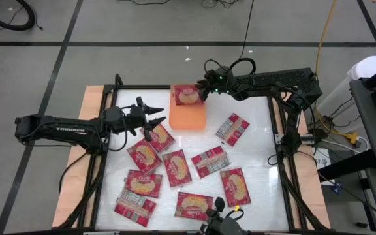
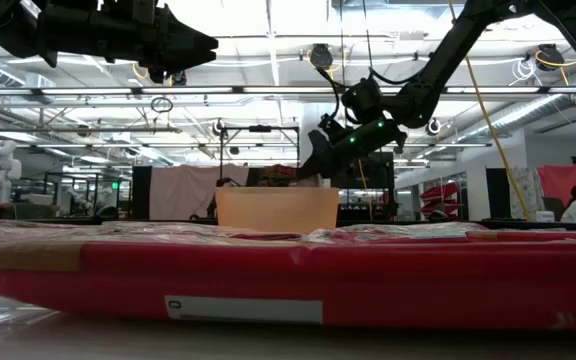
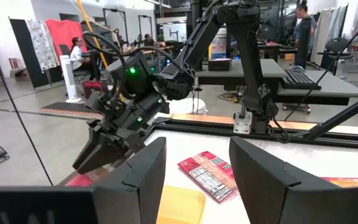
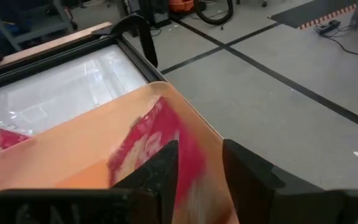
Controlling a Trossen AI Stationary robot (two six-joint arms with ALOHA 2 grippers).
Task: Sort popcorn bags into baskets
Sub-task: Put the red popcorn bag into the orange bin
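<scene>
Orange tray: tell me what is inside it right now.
The orange tray holds one red popcorn bag at its far end, with the right gripper at that bag's edge. The rest shows bare orange floor. Whether anything lies beneath that bag is hidden.

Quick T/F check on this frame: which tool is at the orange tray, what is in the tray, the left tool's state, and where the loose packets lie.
1. The right tool is at the orange tray. True.
2. The tray is empty. False: one popcorn bag lies in its far end, by the right tool.
3. The left tool is shut on a packet. False: its fingers are spread and hold nothing.
4. Loose popcorn packets lie on the white table. True.
5. The left tool is over the tray. False: it is beside the tray, above the table near a packet.
</scene>
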